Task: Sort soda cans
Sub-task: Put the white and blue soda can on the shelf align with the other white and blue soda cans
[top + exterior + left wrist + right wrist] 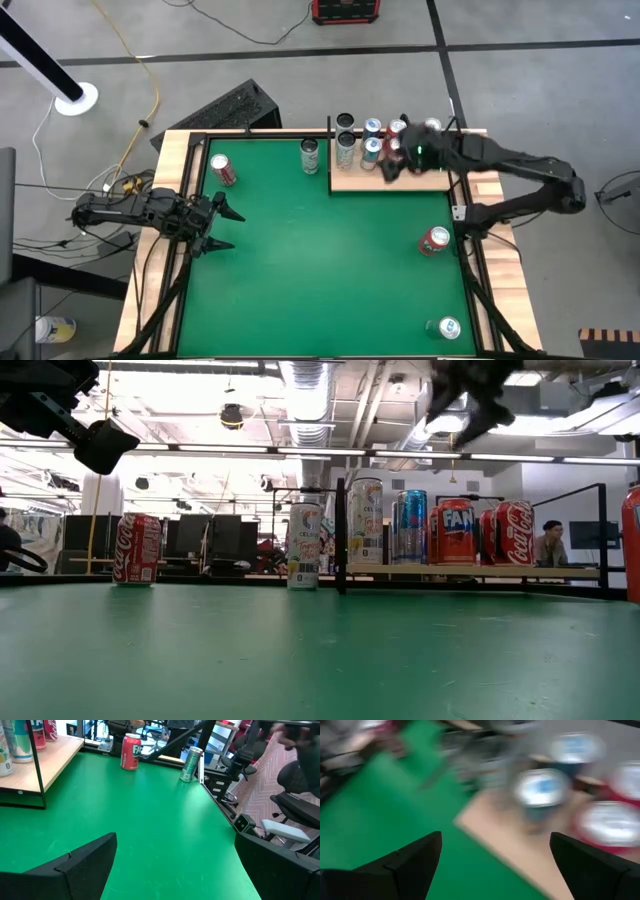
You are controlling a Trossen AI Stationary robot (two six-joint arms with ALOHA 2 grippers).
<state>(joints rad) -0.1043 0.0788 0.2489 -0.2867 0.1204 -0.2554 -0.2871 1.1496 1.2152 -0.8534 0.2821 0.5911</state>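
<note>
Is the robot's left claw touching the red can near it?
Apart. In the high view, bare green mat lies between the left gripper and the red can, and its open fingers hold nothing.

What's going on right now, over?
Right gripper open, empty, above the wooden shelf cans. Left gripper open, waiting at table edge. Four cans loose on the mat, nothing blocking.

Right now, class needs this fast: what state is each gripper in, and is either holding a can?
Left gripper: open, holding nothing, at the table's left edge.
Right gripper: open, holding nothing, above the cans on the wooden shelf.
</note>
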